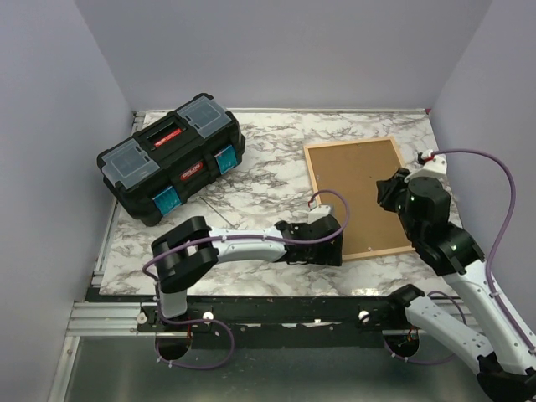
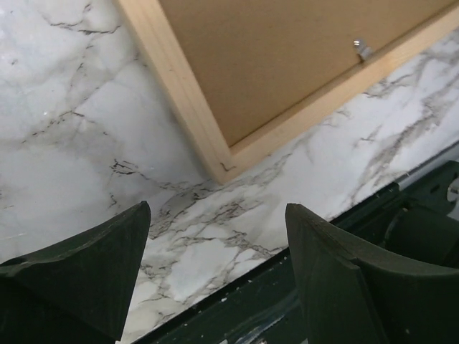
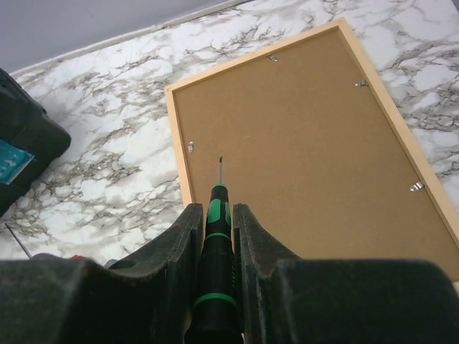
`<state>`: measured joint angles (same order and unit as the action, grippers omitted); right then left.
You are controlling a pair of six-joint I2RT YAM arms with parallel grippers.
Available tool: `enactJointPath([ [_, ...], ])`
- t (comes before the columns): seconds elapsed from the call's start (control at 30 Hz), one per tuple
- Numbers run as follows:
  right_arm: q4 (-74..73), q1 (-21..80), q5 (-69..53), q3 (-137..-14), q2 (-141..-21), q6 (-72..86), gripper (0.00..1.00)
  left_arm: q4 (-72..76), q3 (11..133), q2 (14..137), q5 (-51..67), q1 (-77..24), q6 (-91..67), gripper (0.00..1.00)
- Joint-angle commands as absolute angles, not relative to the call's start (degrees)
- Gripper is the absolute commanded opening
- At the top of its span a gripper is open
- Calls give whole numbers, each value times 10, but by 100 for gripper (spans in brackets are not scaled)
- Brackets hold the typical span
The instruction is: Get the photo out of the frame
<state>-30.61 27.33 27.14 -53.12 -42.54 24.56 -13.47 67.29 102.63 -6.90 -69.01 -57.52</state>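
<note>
On a marble-patterned table (image 1: 268,172) between pale lavender walls (image 1: 50,126), the frame (image 1: 315,172) lay face down on the right half. Its brown backing board (image 1: 360,193) was uppermost, held by small metal clips (image 3: 191,146), and it hid the photo. Over the board, the right gripper (image 3: 216,209) was clamped on a green-and-black screwdriver (image 3: 214,272) whose tip pointed near the clip on the frame's left side. The left gripper (image 2: 216,215) hovered with jaws spread wide and empty just off the frame's near-left corner, and a black toolbox (image 1: 172,159) sat well apart at the far left.
</note>
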Motion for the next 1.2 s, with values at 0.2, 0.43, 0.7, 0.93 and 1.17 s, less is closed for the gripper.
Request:
enactJointPath([
  [0.2, -331, 274, 276, -516, -384, 227, 1, -157, 715, 1088, -83, -678, -629, 71],
  [0.43, -329, 274, 273, -502, -374, 230, 1, -169, 741, 1120, -89, -658, -638, 67],
  [0.7, -329, 274, 263, -501, -377, 233, 0, -239, 794, 1162, -135, -658, -635, 55],
  [0.93, -331, 274, 262, -502, -373, 233, 1, -314, 817, 1179, -178, -661, -549, 10],
  [1.17, -331, 274, 257, -497, -374, 232, 1, -279, 760, 1101, -156, -647, -324, 0],
])
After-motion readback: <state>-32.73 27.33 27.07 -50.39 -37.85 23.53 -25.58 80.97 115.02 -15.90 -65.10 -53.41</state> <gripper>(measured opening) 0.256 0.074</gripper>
